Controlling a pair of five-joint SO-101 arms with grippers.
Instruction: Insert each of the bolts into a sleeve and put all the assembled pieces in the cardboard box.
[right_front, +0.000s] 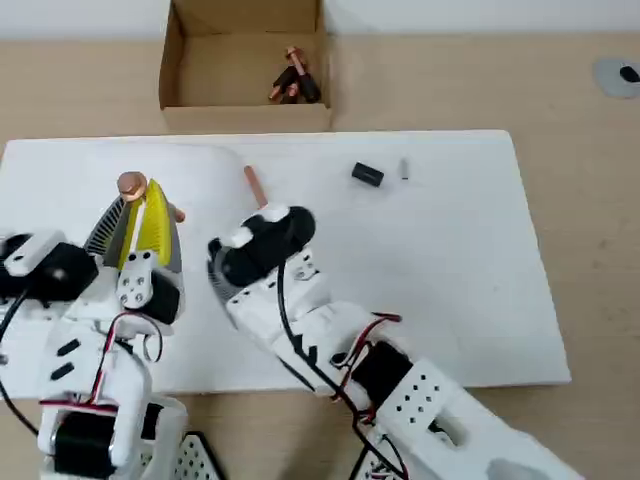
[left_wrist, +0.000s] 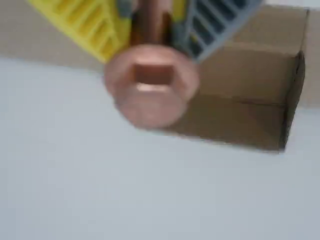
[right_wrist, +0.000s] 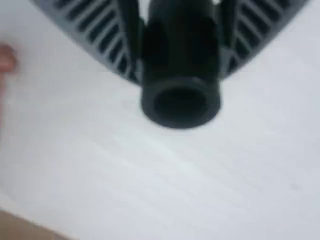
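The left gripper (left_wrist: 152, 25) is clamping a copper bolt (left_wrist: 151, 85) and the right gripper (right_wrist: 180, 45) is clamping a black sleeve (right_wrist: 180, 100), both over the white mat (right_front: 470, 300). The insertion step is looking in hand; next, the 2 pieces need lining up, shank to bore.

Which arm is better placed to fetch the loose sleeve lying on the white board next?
Right, probably: the loose sleeve lies nearer the right gripper than the left gripper, which holds a bolt; the right must first part with its held sleeve.
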